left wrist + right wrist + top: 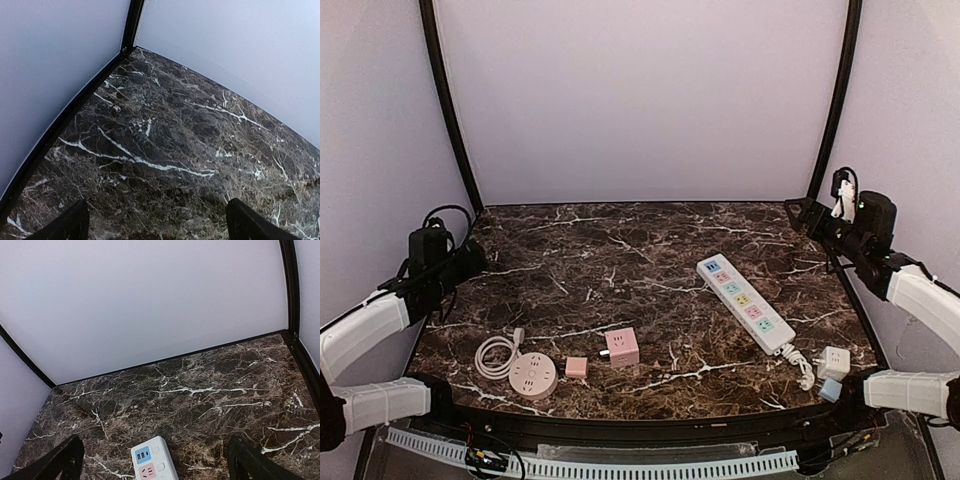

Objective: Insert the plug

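Note:
A white power strip (744, 304) with coloured sockets lies diagonally right of the table's centre; its far end (150, 463) shows in the right wrist view. Its cord ends near a white cube (833, 361) and a small blue block (829, 389) at the front right. At the front left are a pink cube adapter (621, 346), a small pink plug (576, 367) and a round pink socket hub (532, 375) with a coiled white cable (496, 356). My left gripper (470, 260) (157, 227) hangs open over bare marble at the left edge. My right gripper (810, 216) (156, 440) is open at the back right, holding nothing.
The dark marble table (620, 260) is enclosed by pale walls with black corner posts (450, 110) (835, 100). A white slotted cable duct (620, 466) runs along the near edge.

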### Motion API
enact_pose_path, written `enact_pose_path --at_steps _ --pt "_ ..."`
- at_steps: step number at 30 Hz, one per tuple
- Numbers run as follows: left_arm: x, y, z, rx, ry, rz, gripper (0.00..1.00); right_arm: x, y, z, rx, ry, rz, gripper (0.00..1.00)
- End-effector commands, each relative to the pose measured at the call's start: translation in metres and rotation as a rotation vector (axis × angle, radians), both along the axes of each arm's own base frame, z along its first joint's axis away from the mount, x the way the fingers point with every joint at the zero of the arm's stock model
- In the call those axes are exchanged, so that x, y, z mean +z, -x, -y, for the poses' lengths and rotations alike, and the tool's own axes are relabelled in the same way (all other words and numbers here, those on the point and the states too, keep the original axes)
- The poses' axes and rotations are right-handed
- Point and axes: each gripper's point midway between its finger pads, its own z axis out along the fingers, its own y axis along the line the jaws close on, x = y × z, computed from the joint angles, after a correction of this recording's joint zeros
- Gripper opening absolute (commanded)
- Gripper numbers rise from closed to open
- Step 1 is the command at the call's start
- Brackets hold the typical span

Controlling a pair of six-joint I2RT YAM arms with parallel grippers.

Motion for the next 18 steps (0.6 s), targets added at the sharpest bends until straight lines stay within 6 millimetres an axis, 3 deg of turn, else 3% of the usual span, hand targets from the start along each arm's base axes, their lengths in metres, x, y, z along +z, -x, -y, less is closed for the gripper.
enact_pose_path --at_steps 1,10,18 --pt "-0.001 0.014 0.006 0.005 -0.091 -0.077 0.95 -0.004 0.000 0.001 -0.007 -0.011 -0.042 0.99" --pt "-0.011 0.036 0.007 0.018 -0.115 -0.147 0.99 -0.007 0.005 -0.003 -0.028 0.035 -0.133 0.99" --pt "-0.015 0.037 0.018 -0.046 -0.109 -0.240 0.99 -0.010 0.019 -0.019 0.026 0.056 -0.144 0.99"
